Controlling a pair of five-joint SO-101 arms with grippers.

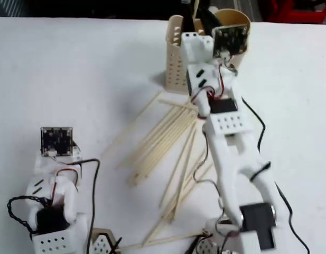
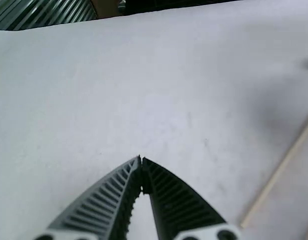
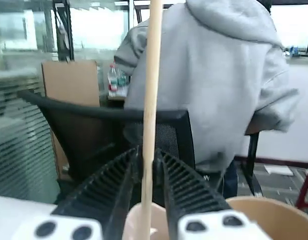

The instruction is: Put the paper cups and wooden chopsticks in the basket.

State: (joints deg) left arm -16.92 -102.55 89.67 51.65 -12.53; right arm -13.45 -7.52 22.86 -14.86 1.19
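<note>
A beige perforated basket (image 1: pixel 176 55) stands at the far middle of the table, with a tan paper cup (image 1: pixel 239 24) right beside it. Several wooden chopsticks (image 1: pixel 163 138) lie fanned out on the white table in front of the basket. My right gripper (image 3: pixel 148 152) is over the basket and cup, shut on one upright chopstick (image 3: pixel 154 75). The cup's rim (image 3: pixel 266 207) shows just below the gripper's fingers. My left gripper (image 2: pixel 141 160) is shut with nothing in it, low over bare table at the near left. One chopstick (image 2: pixel 278 172) lies off to its side.
The right arm (image 1: pixel 231 153) stretches from the near right edge across the chopstick pile to the basket. The left arm (image 1: pixel 54 185) sits folded at the near left corner with its cables. The far left of the table (image 1: pixel 73 63) is bare.
</note>
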